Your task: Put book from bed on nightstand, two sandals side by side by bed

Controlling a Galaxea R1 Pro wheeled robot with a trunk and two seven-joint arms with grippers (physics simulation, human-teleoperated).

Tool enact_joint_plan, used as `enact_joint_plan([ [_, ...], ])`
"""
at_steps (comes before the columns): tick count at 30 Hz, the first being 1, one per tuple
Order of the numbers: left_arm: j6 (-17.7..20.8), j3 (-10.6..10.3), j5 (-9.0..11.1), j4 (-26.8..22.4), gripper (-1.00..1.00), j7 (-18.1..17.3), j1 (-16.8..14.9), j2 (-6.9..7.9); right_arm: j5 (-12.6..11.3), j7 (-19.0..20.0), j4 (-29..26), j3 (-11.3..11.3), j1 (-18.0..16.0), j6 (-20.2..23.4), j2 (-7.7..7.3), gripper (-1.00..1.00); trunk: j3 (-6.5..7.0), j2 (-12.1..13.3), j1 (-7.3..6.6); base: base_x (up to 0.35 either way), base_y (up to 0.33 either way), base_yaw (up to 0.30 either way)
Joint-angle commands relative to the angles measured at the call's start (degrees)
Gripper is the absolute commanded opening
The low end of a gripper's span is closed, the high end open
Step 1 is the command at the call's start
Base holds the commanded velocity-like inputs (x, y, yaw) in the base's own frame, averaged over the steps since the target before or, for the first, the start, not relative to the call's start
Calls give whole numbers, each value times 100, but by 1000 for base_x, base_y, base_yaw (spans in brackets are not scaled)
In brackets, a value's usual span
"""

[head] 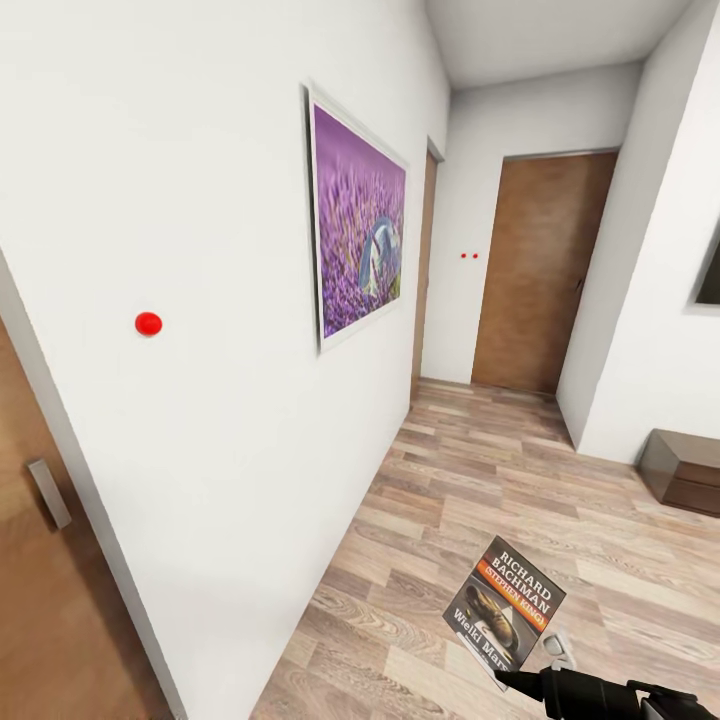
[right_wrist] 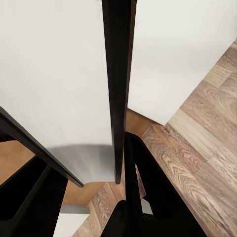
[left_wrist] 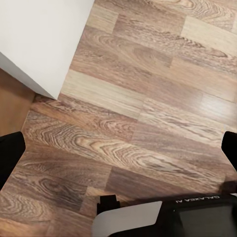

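The book (head: 505, 600), a thick hardcover with an orange band and "Richard Bachman" in white, hangs tilted above the plank floor at the lower right of the head view. My right gripper (head: 512, 678) is shut on its lower edge. In the right wrist view the book (right_wrist: 118, 89) shows edge-on as a wide white block of pages between two dark covers, clamped between the black fingers (right_wrist: 140, 168). My left gripper (left_wrist: 118, 150) is open over bare floor, nothing between its fingertips. The bed, the nightstands and the sandals are out of view.
A white wall with a purple painting (head: 360, 240) runs close along my left. A brown door (head: 545, 270) stands at the far end, another door (head: 40, 560) at near left. A low dark cabinet (head: 685, 470) sits at right under a black screen (head: 710, 270).
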Motion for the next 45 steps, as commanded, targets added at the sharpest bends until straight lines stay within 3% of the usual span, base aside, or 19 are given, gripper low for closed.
enact_joint_plan([
  [1,-20,49,-58,5,100,-14,-2,1,-61,7,-2,35,-3,60,-5,-100,-3,-5,2,0,0,0],
  [45,-20,49,-57,5,100,-14,-2,1,-61,14,-2,33,-3,51,-6,-100,-343,-5,2,0,0,0],
])
